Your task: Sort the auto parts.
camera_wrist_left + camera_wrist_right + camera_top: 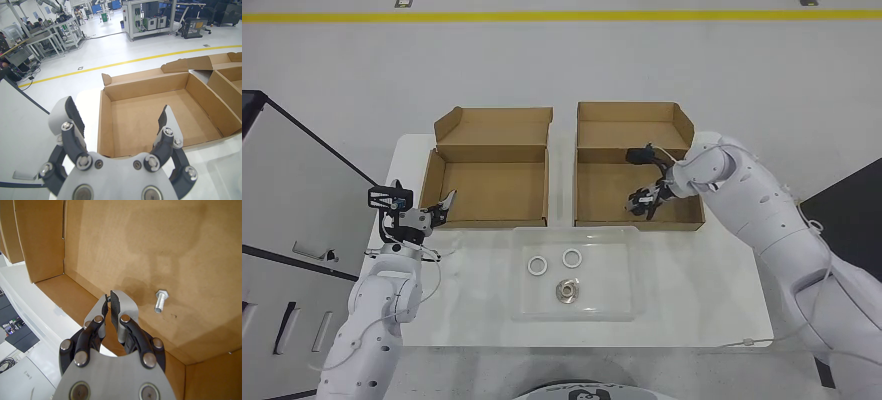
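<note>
My right gripper (pixel 109 297) is shut on a small bolt (pixel 108 298), whose threaded tip peeks out between the pads, and it hangs over the right cardboard box (pixel 632 125) near its front wall. A silver hex bolt (pixel 161 302) lies on that box's floor beside the gripper. From above, the right gripper (pixel 644 200) sits inside the right box. My left gripper (pixel 121 111) is open and holds nothing, at the front left corner of the left cardboard box (pixel 151 115), which has nothing in it. The left gripper (pixel 442 207) is at the table's left side.
A clear shallow tray (pixel 617 300) at the table's front holds two white rings (pixel 538 266) (pixel 572 258) and a metal bearing-like part (pixel 568 290). Both boxes have raised flaps at the back. A dark-edged panel (pixel 302 170) stands left of the table.
</note>
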You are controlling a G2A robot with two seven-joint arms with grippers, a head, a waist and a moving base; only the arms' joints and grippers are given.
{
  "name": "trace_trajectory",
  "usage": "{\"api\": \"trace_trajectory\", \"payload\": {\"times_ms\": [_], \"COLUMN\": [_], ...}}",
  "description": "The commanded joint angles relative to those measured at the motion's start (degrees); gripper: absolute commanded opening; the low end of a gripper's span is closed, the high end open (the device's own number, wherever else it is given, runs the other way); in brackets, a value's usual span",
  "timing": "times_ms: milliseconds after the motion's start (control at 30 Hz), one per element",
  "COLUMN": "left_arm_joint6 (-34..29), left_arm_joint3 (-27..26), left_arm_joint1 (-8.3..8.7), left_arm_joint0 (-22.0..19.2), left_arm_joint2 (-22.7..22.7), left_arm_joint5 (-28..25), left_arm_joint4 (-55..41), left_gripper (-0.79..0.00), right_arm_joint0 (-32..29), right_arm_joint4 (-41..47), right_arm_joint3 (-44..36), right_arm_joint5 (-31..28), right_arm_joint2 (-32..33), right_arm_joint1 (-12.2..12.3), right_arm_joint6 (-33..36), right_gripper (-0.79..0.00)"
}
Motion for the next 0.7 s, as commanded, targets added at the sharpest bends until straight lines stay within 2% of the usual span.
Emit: {"api": "trace_trajectory", "payload": {"times_ms": [0, 67, 100, 167, 667], "left_arm_joint6": [0.0, 0.0, 0.0, 0.0, 0.0], "left_arm_joint3": [0.0, 0.0, 0.0, 0.0, 0.0], "left_arm_joint1": [0.00, 0.00, 0.00, 0.00, 0.00], "left_arm_joint0": [0.0, 0.0, 0.0, 0.0, 0.0], "left_arm_joint2": [0.0, 0.0, 0.0, 0.0, 0.0], "left_arm_joint5": [0.0, 0.0, 0.0, 0.0, 0.0], "left_arm_joint4": [0.0, 0.0, 0.0, 0.0, 0.0], "left_gripper": [0.000, 0.000, 0.000, 0.000, 0.000], "right_arm_joint0": [-0.1, -0.2, -0.2, -0.4, -1.1], "right_arm_joint4": [0.1, 0.2, 0.1, 0.0, 0.0], "right_arm_joint3": [0.0, -0.3, -0.5, -0.7, -6.5], "right_arm_joint5": [-0.2, -0.2, -0.1, 0.0, 0.0], "right_arm_joint2": [0.2, 0.4, 0.5, 0.8, 4.5], "right_arm_joint1": [0.0, 0.0, 0.0, 0.1, 1.2], "right_arm_joint6": [0.0, 0.3, 0.3, 0.3, 0.3], "right_gripper": [-0.674, -0.628, -0.557, -0.471, -0.397]}}
